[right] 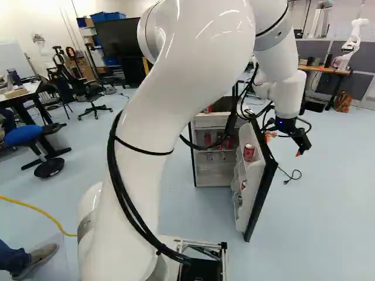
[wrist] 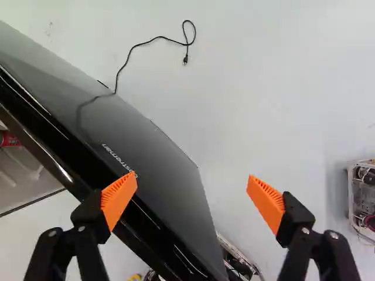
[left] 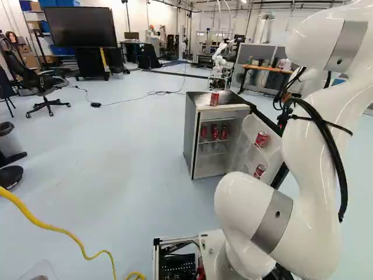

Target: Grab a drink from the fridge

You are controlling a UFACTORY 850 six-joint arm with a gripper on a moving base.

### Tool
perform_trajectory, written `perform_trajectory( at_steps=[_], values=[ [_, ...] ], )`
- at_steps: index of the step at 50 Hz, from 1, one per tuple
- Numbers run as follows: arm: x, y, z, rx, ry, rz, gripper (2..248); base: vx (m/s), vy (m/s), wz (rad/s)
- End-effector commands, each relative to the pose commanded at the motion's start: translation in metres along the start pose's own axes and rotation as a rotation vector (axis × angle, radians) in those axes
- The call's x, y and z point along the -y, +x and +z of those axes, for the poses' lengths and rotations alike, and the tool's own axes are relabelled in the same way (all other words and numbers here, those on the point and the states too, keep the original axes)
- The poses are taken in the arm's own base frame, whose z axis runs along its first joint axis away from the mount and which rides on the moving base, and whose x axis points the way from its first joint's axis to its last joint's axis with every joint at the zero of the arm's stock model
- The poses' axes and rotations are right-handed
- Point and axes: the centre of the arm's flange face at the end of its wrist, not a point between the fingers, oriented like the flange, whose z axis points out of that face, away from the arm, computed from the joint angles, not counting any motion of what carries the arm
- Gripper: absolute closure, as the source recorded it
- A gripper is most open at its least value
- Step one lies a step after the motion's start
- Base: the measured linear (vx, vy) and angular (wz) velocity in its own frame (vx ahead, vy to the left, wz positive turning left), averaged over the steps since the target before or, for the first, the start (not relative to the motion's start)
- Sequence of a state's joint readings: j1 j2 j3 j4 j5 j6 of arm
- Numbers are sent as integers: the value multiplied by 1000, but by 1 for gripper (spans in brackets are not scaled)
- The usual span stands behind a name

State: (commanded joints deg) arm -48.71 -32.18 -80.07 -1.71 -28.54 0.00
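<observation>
The fridge (left: 209, 167) sits right of centre in the left base view with its door (right: 263, 193) standing well open, so the opening part of the job looks done. The drinks are all ungrasped: red cans (left: 215, 132) on the shelf inside, a can (left: 262, 139) high in the door rack, another can (left: 260, 171) lower down in that rack, and a single can (left: 214, 98) on top of the fridge. The claw (wrist: 191, 176) has its fingers wide apart with nothing clamped between them. At the upper right of the right base view it hangs on the outer side of the door. The wrist view shows one finger over the door's edge and the other over bare floor (wrist: 281, 105); whether the first touches the door, I can't tell. What's left, I'd judge, is closing the door: a can already stands on top of the fridge, and the claw is on the outer side of the door, to push it shut. Going straight across from here could push the door and swing it shut.
</observation>
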Motion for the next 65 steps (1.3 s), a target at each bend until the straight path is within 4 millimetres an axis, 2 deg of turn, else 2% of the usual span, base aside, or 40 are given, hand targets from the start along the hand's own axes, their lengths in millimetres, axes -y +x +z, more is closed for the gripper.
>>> perform_trajectory(
  at_steps=[65],
  values=[
    [52, -47, -20, 42, 27, -80, 3, 0, 0, 0]
  ],
)
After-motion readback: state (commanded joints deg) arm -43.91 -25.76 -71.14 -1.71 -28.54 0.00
